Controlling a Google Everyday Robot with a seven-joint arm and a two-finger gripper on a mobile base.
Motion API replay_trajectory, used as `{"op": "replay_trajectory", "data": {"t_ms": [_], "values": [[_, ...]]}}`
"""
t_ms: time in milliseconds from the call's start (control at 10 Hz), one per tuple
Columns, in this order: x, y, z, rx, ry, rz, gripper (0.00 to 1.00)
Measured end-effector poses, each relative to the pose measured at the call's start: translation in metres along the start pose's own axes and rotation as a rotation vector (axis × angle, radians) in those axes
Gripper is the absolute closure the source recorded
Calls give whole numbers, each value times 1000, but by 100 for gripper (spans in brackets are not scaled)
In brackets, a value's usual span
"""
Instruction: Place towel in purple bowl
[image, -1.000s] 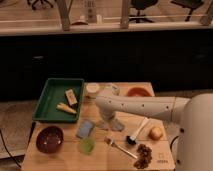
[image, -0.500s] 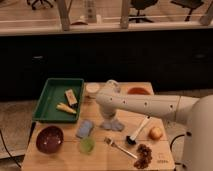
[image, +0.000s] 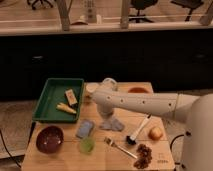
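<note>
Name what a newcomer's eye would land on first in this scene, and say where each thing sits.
The white robot arm dominates, stretching from the right across the wooden table, its pincer down at the crumpled grey-blue towel near the middle. The green tray stands out at the back left, and the purple bowl sits at the front left corner.

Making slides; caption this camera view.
Gripper over crumpled grey cloth towel; round purple bowl sits apart, empty.
</note>
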Motion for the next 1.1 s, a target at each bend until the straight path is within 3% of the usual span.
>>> {"op": "replay_trajectory", "data": {"t_ms": [200,500,700,1100], "values": [[-2,1,21,1,-5,0,52],[-1,4,15,7,-9,18,24],[3,7,-2,8,-8,37,20],[9,13,-4,2,-8,63,20]]}}
